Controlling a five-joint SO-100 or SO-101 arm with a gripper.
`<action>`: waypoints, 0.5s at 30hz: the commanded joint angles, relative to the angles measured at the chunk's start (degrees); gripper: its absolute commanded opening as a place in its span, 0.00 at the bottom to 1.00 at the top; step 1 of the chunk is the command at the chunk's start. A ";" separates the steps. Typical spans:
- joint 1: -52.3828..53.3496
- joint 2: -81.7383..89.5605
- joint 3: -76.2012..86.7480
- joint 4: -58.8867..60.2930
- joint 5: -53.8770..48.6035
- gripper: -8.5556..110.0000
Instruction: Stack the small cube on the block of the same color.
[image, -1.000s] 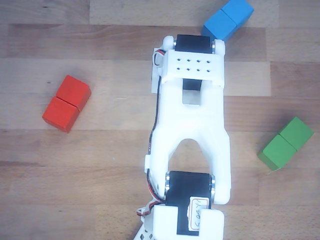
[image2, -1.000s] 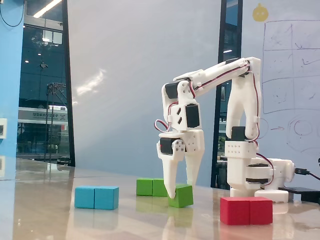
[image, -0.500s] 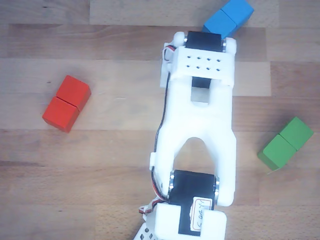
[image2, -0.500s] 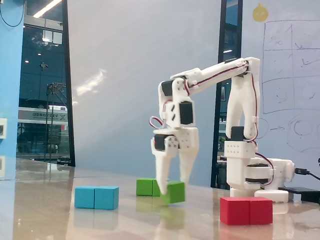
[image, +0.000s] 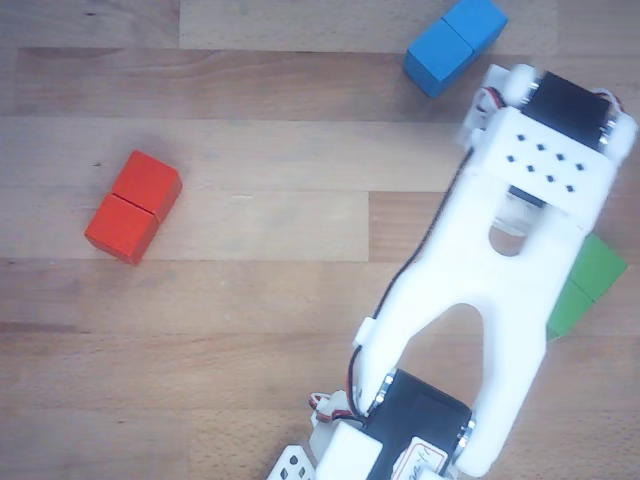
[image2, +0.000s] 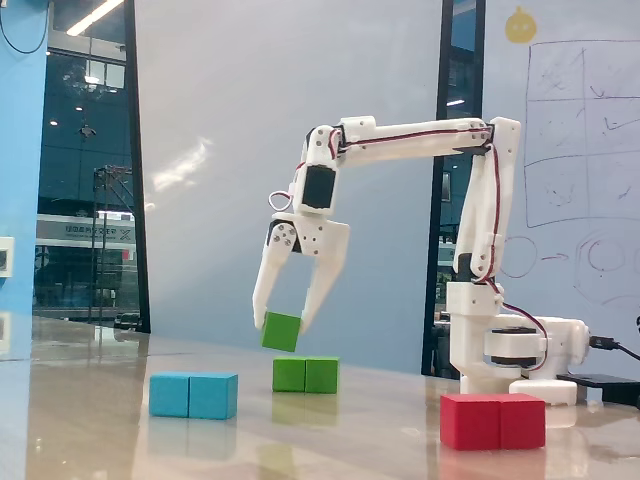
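Note:
In the fixed view my gripper (image2: 281, 322) is shut on the small green cube (image2: 281, 332) and holds it in the air. The cube hangs just above and slightly left of the green block (image2: 306, 375), not touching it. The green block lies on the table between the blue block and the arm's base. In the other view the white arm (image: 500, 270) reaches to the right and covers most of the green block (image: 585, 288); the small cube and the fingers are hidden under the arm there.
A blue block (image2: 193, 395) lies at the left of the fixed view and a red block (image2: 493, 421) at the front right. In the other view the blue block (image: 455, 42) is at the top and the red block (image: 133, 206) at the left.
The gripper has lifted the small cube off the table and swung with it toward the green block, now hovering over it. In the other view the arm has turned to the right.

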 joint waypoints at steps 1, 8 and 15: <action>6.68 5.27 -6.24 -0.44 -0.53 0.13; 15.21 5.27 -6.33 -0.44 -0.62 0.13; 16.96 4.75 -5.80 3.43 -0.62 0.13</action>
